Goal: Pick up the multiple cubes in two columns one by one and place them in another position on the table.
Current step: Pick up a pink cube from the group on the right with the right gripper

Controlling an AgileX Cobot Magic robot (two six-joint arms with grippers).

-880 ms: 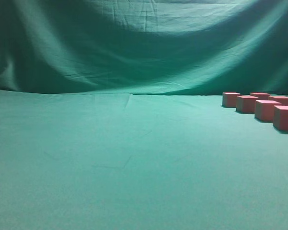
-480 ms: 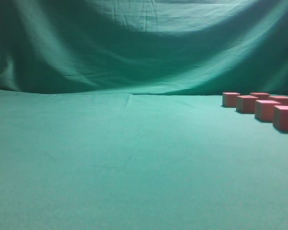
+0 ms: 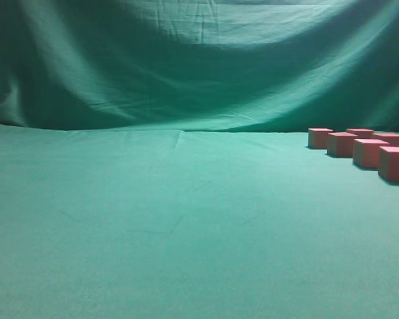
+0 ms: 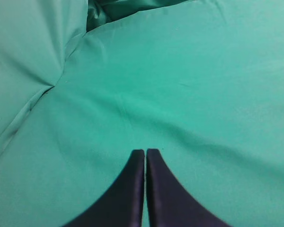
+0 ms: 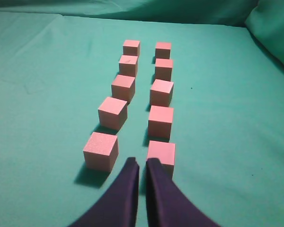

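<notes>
Pink-red cubes stand in two straight columns on the green table (image 5: 42, 99) in the right wrist view, several per column. The nearest are the left cube (image 5: 101, 151) and the right cube (image 5: 161, 152); the farthest pair (image 5: 131, 47) sits at the top. My right gripper (image 5: 142, 161) hovers just short of the nearest pair, shut with a thin gap and nothing between its fingers. My left gripper (image 4: 145, 151) is shut over bare cloth. The exterior view shows several cubes (image 3: 370, 152) at the far right and no arm.
Green cloth backdrop (image 3: 199, 66) hangs behind the table. A fold of cloth (image 4: 47, 85) rises at the left of the left wrist view. A raised cloth edge (image 5: 274, 33) sits at the right of the cube columns.
</notes>
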